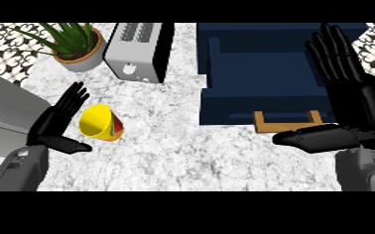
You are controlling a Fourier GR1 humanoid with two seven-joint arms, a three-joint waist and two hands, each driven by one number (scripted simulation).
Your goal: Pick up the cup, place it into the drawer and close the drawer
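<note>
Head view: I see the cup [100, 123] standing upright on the marble counter [176, 144], at about 9 o'clock from frame centre. Yellow, mouth facing up, red patch on its lower right side. Left hand [57, 124] sits just at 9 o'clock of the cup, fingers straight and spread, thumb sticking out toward 4 o'clock under the cup. Nothing curled round it; can't tell if the fingers actually touch the rim.

Right hand [341, 99] at 3 o'clock, fingers straight and pointing to 12, thumb out toward 9 o'clock. Holding nothing. It overlaps the right edge of the drawer [256, 79].

Drawer is dark blue, open, sitting at 1–2 o'clock. Its wooden handle [287, 123] is at the near edge, just at 11 o'clock of the right thumb.

Toaster [139, 52] at 11 o'clock, potted plant [77, 47] further out at 10 o'clock. Cup is well apart from the drawer.
</note>
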